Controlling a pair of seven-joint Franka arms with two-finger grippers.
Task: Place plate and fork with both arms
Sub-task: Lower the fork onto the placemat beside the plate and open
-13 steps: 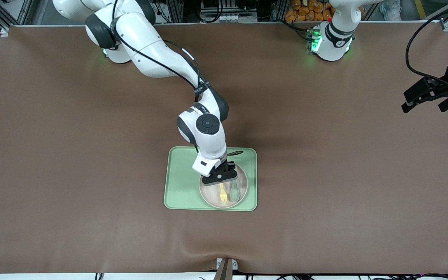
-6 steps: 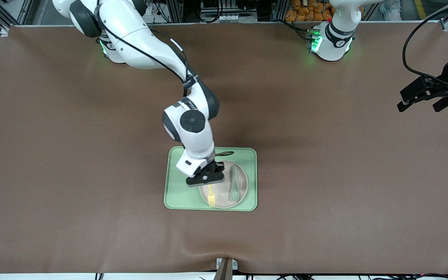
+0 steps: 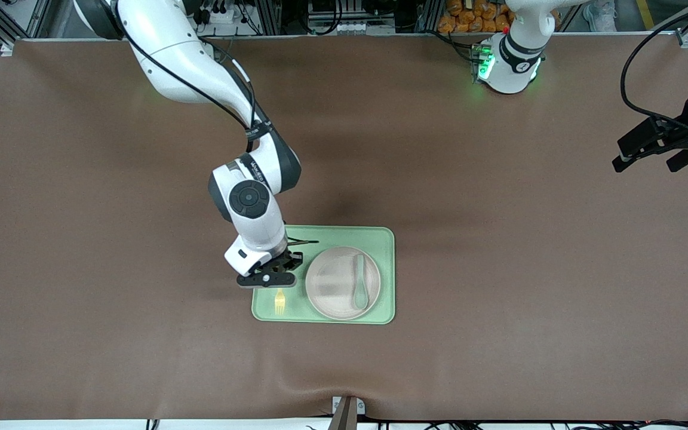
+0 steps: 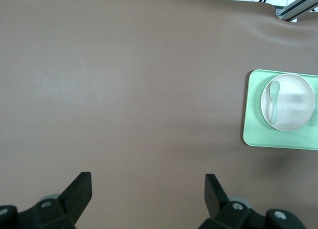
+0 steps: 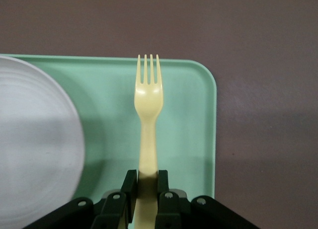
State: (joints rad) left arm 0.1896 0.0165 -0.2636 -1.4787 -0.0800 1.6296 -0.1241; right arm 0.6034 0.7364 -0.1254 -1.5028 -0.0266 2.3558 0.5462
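My right gripper [image 3: 270,280] is shut on the handle of the pale-yellow fork [image 3: 280,301] and holds it over the bare part of the light-green tray [image 3: 326,235], beside the plate. In the right wrist view the fork [image 5: 148,105] points away from the gripper [image 5: 147,182] over the tray [image 5: 189,119]. The round beige plate [image 3: 337,285] lies on the tray with a grey-green spoon [image 3: 360,282] in it; the plate also shows in the left wrist view [image 4: 293,105]. My left gripper [image 3: 648,146] is open and empty, up over the left arm's end of the table [image 3: 499,239].
The tray lies on the brown table mat, nearer to the front camera than the table's middle. A small metal bracket [image 3: 347,409] sits at the table's front edge. The arm bases glow green at the back edge.
My right gripper has carried the fork off the plate, sideways toward the right arm's end, to over the tray's bare part. The spoon stays in the plate. The left arm has barely moved.
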